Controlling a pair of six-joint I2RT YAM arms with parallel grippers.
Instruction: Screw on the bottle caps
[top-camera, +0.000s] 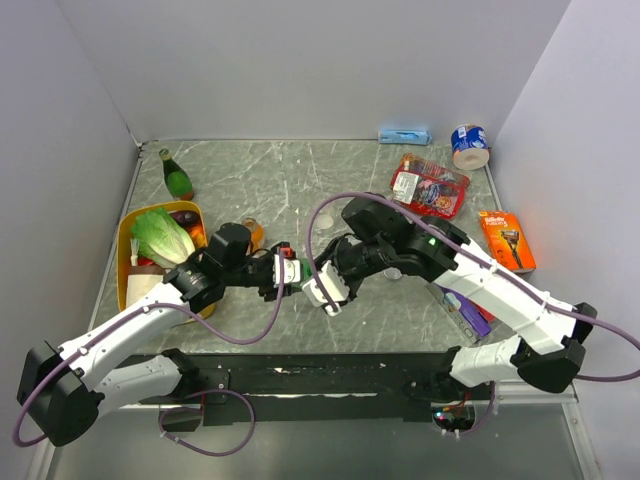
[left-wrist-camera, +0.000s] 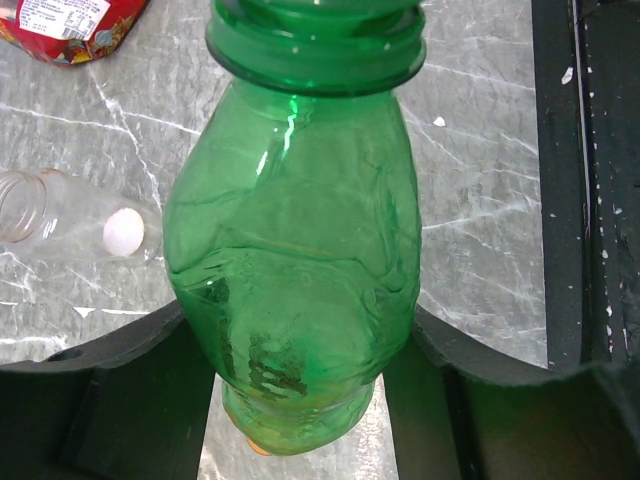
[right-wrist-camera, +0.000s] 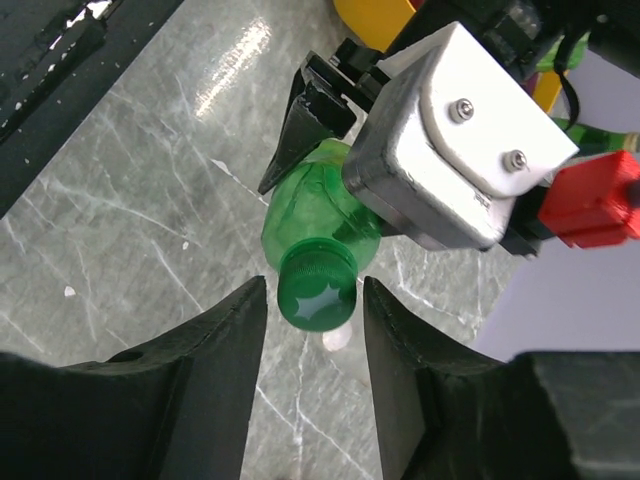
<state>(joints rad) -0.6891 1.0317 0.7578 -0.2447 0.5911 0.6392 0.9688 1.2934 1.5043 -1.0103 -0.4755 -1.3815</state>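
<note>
My left gripper (top-camera: 284, 270) is shut on the body of the bright green bottle (left-wrist-camera: 295, 250), which it holds neck up above the table. The green cap (right-wrist-camera: 317, 288) sits on that bottle's neck. My right gripper (right-wrist-camera: 315, 300) is open, with one finger on each side of the cap and a small gap on both sides. The clear bottle (left-wrist-camera: 55, 215) lies uncapped on the table, with a small whitish round thing (left-wrist-camera: 123, 232) at it. An orange bottle (top-camera: 253, 232) lies behind the left gripper. The orange cap is not visible.
A yellow tray (top-camera: 124, 240) with lettuce stands at the left, and a dark-green bottle with a green top (top-camera: 177, 177) behind it. A red snack pack (top-camera: 430, 187), an orange razor box (top-camera: 507, 240), a can (top-camera: 469, 145) and a purple item (top-camera: 470, 312) lie at the right.
</note>
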